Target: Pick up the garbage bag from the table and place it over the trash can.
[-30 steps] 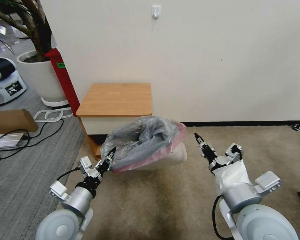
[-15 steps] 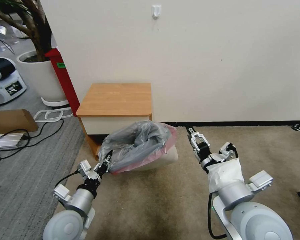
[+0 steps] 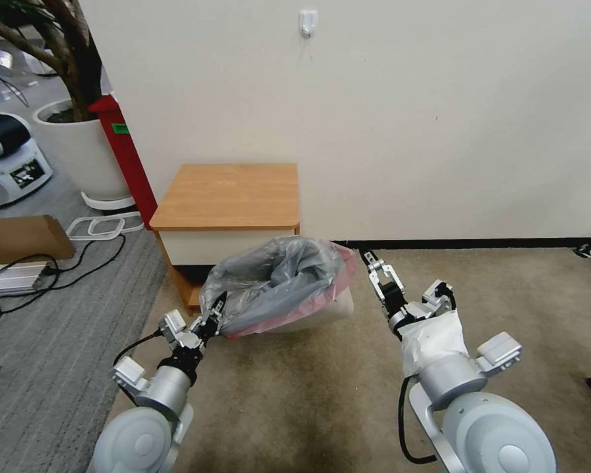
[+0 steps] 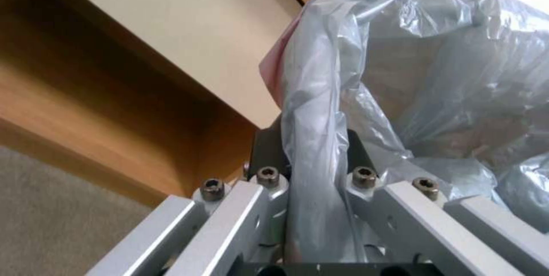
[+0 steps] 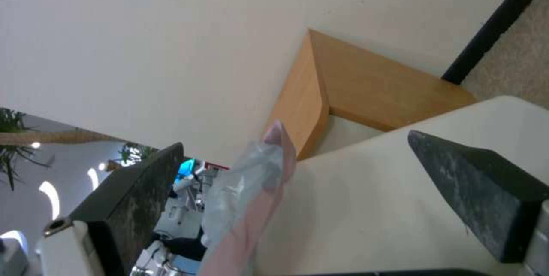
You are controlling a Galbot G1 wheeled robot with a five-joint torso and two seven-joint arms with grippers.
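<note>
wall [image 3: 407, 118]: plain cream, runs behind everything, black baseboard along the bottom

carpet [image 3: 308, 401]: tan, the bin is held up above it; grey ribbed mat off to the robot's left with cables and a flat cardboard box [image 3: 23, 238]

plant pot [image 3: 79, 154]: big white round one, back left, well away from the action

table [image 3: 230, 196]: little wooden nightstand against the wall, top is bare, white drawer front below. Sits just behind the bin.

trash can [image 3: 322, 312]: cream bin held up above the carpet right in front of the table's right corner, looks tipped over toward the robot's left. Mostly hidden under the bag, only the lower right flank shows in the head view.

garbage bag [image 3: 276, 282]: grey crinkly plastic bunched up over the mouth of the can, pinkish edge hanging down the front and right side. Not on the table at all.

right gripper [image 3: 373, 265]: just beside the right side of the bag and can, up near the pink edge. Jaws are apart. In the right wrist view the pink edge of the bag [image 5: 251, 207] and the can's wall [image 5: 366, 207] sit between the two dark fingers [image 5: 475, 186], nothing pinched as far as I can see.

left gripper [image 3: 215, 314]: at the bag's near left corner, low down. Jaws clamped on a fold of the bag; the left wrist view shows a twisted strip of grey plastic [image 4: 315, 147] running straight down between the fingers [image 4: 269, 151], so it's got a proper hold of it.
</note>
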